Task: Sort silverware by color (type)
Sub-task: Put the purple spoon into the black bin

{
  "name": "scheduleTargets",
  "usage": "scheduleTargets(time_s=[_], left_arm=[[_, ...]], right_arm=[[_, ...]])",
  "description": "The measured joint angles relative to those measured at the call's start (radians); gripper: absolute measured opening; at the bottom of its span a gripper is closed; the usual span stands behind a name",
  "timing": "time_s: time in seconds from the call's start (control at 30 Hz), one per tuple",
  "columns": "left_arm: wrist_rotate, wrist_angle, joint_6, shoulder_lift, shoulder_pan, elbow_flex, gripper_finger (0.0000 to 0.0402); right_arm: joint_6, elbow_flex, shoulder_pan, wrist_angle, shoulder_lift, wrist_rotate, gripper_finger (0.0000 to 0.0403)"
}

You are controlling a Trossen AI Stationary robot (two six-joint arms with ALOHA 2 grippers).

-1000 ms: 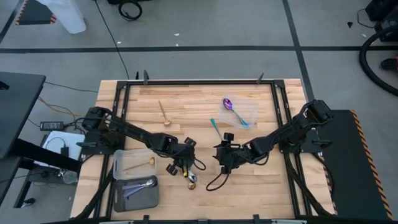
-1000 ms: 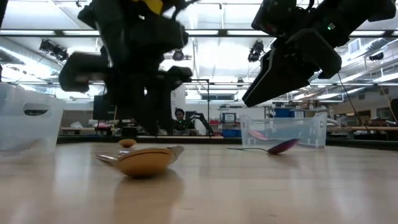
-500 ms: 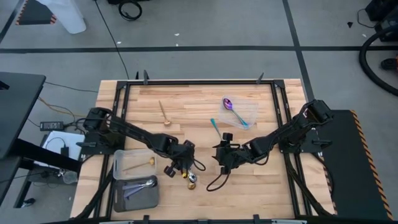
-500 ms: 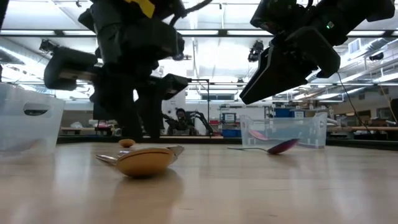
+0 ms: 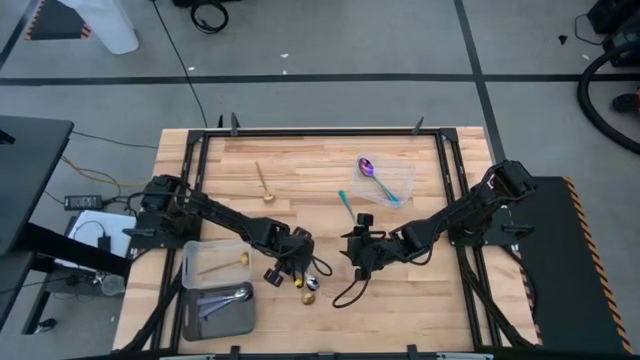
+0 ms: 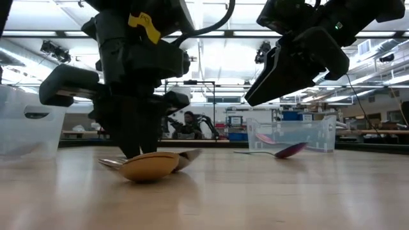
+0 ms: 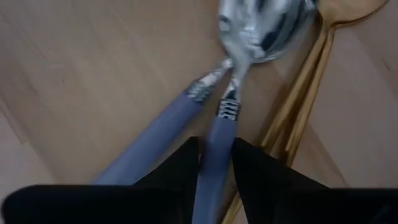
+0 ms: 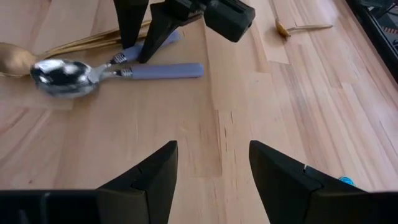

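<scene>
A small pile of silverware (image 5: 310, 285) lies near the table's near middle: two silver spoons with lavender handles (image 8: 165, 70) and gold spoons (image 7: 305, 87) beside them. My left gripper (image 7: 216, 163) stands down on this pile, closing on one lavender-handled spoon. My right gripper (image 8: 213, 149) hovers open to the right of the pile, above the wood (image 5: 357, 258). A gold spoon bowl (image 6: 149, 167) rests on the table in front of the left gripper (image 6: 137, 150). My left gripper has one spoon's lavender handle (image 7: 214, 155) between its two fingers, a little behind the silver collar. The fingers (image 8: 154, 37) come from above, pointing down, and lie across the handle. The spoon lies flat on the table, its bowl (image 7: 261, 31) against the other spoon's bowl.
A clear and a dark gray container sit at the near left: one (image 5: 215, 260) holds a gold spoon, one (image 5: 217, 305) holds lavender-handled pieces. A third container (image 5: 385, 180) at the far right holds a purple spoon. A loose gold spoon (image 5: 265, 182) and a teal-handled one (image 5: 345, 207) lie mid-table.
My left gripper has come down onto the pile and a little toward the table's near edge, and its fingers are drawing together around the lavender handle. The silverware has stayed on the table.
</scene>
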Motion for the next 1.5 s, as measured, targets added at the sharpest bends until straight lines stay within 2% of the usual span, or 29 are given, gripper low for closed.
scheduleTargets(time_s=[0.2,0.6,0.93,1.2,1.5], left_arm=[[0.013,-0.019,-0.016,0.001,0.000,0.001,0.0056],[-0.001,-0.061,-0.027,-0.033,-0.028,-0.006,0.0056],[-0.049,-0.078,-0.154,-0.169,-0.035,-0.006,0.0056],[-0.039,-0.098,-0.359,-0.247,-0.078,-0.005,0.0056],[-0.044,-0.097,-0.527,-0.306,-0.137,-0.003,0.0056]], right_arm=[[-0.041,0.000,-0.007,0.030,0.000,-0.006,0.0208],[-0.097,0.000,-0.064,0.036,0.000,-0.026,0.0208],[-0.148,0.000,-0.121,0.059,0.000,-0.058,0.0208],[-0.205,-0.001,-0.163,0.072,0.000,-0.061,0.0208],[-0.271,-0.001,-0.219,0.135,0.000,-0.146,0.0208]])
